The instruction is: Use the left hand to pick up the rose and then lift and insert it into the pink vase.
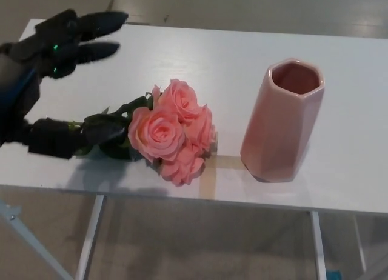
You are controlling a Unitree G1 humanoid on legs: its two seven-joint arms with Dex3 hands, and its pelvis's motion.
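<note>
A black left hand (51, 80) hovers over the stem end of a pink rose (167, 131) bunch lying on a white table (200, 56). Its fingers are spread wide, thumb low by the leaves, holding nothing. A pink vase (282, 119) stands upright to the right. This looks like the reach; closing on the stem comes next.

We see the scene in bright, even overhead light that washes the white table (200, 56) almost to glare near its far edge. Soft shadows fall toward us beneath the rose (170, 131) and at the foot of the pink vase (282, 119), whose glazed rim carries pale highlights. The left hand (54, 80), close to the lens, looks slightly soft and dark, with little detail in its black surfaces.
</note>
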